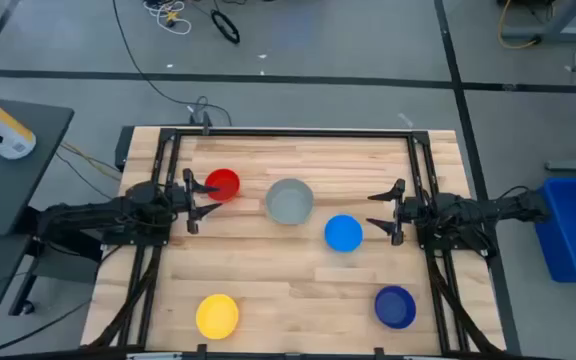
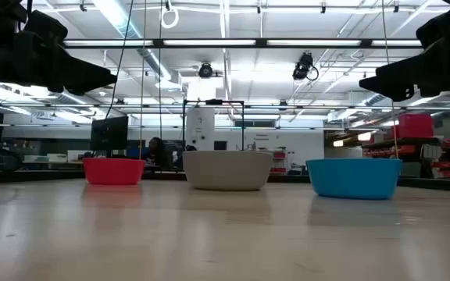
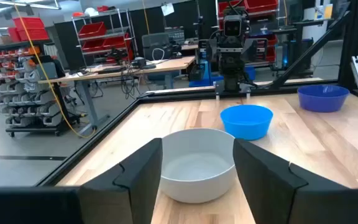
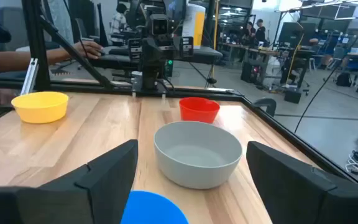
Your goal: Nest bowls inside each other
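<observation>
Pale wooden planks make up the table (image 1: 298,290), framed by black rails, on a grey floor crossed with dark tape lines and loose cables; shelving with red bins and workbenches fill the room beyond. No writing is readable. All five bowls sit apart: red bowl (image 1: 222,185) far left, grey bowl (image 1: 290,201) at centre, light blue bowl (image 1: 343,233) right of it, yellow bowl (image 1: 217,314) near left, dark blue bowl (image 1: 395,307) near right. Left gripper (image 1: 197,200) hovers just beside the red bowl, fingers spread; right gripper (image 1: 380,211), also spread and empty, hangs near the light blue bowl.
</observation>
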